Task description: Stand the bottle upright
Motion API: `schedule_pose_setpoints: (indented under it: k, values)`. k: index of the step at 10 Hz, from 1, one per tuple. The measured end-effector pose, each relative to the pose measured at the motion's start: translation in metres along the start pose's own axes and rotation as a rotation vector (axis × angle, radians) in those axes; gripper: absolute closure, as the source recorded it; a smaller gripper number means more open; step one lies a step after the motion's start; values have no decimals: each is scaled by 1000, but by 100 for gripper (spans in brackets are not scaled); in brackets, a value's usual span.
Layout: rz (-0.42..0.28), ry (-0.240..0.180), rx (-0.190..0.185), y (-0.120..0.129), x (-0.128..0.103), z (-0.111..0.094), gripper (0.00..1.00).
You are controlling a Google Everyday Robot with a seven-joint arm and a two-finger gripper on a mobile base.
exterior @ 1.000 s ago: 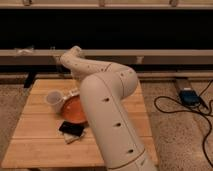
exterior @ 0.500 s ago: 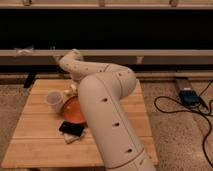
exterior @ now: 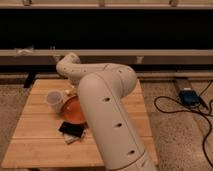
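So my arm (exterior: 107,115) filled most of the view tbh. Big white thing, it ran from the near right up across the table (exterior: 35,145), bent at the far left and pointed back down.

My claw (exterior: 73,89) was at the end of that, low over the far left part of the table. It sat just right of the cup (exterior: 54,100) and at the far edge of the plate (exterior: 70,112). Most of it was tucked behind my own forearm. Jaws were spread wide, i.e. released, and afaict nothing was clamped in them.

The bottle (exterior: 66,93): only a small cream bit showed, btw the cup and my claw, right by the plate's far left rim. Touching the cup or just beside it, couldn't tell. Lying or upright, couldn't tell either, too much of it was hidden.

Rest of the table:
- The white cup stood upright on the left side.
- The orange plate was just right of the cup, w/ my arm covering the plate's right half.
- On the near side of the plate lay a flat black thing (exterior: 72,129), w/ a small white scrap (exterior: 73,139) poking out at its near edge.

Off the table on the right, the floor had a blue box (exterior: 190,96) w/ black cables (exterior: 170,107) looping around near it. Behind everything ran a long pale rail (exterior: 150,52) against a dark wall.
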Motion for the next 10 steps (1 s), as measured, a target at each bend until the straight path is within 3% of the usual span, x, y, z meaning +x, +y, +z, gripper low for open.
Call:
schedule_pose_setpoints:
  k: [6,10]
  values:
    - [-1,-47,54,-13,-11,-10,30]
    - [-69,-74,51,-20,-31,-8,30]
